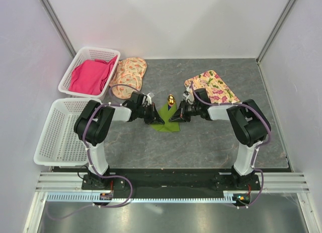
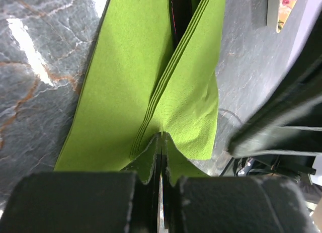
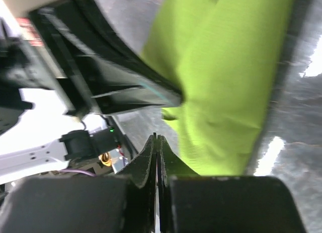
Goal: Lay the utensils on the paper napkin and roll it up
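Note:
The lime-green paper napkin [image 1: 166,122] lies mid-table, its sides lifted into a V [image 2: 136,82]. My left gripper [image 1: 155,118] is shut on the napkin's edge, where the layers meet its tips [image 2: 162,136]. A utensil's gold end [image 1: 171,99] sticks out past the napkin's far side. A dark slender utensil [image 2: 177,19] shows inside the fold. At the napkin's right edge my right gripper [image 1: 176,118] is shut. The paper [image 3: 226,77] lies beside its fingers, and I see none between the tips [image 3: 156,137].
A white basket [image 1: 106,52] with a pink cloth [image 1: 90,74] stands far left. A second white basket [image 1: 60,130] sits nearer. Floral mats [image 1: 214,87] lie at the back [image 1: 128,77] and behind the right arm. Both grippers' tips are close together.

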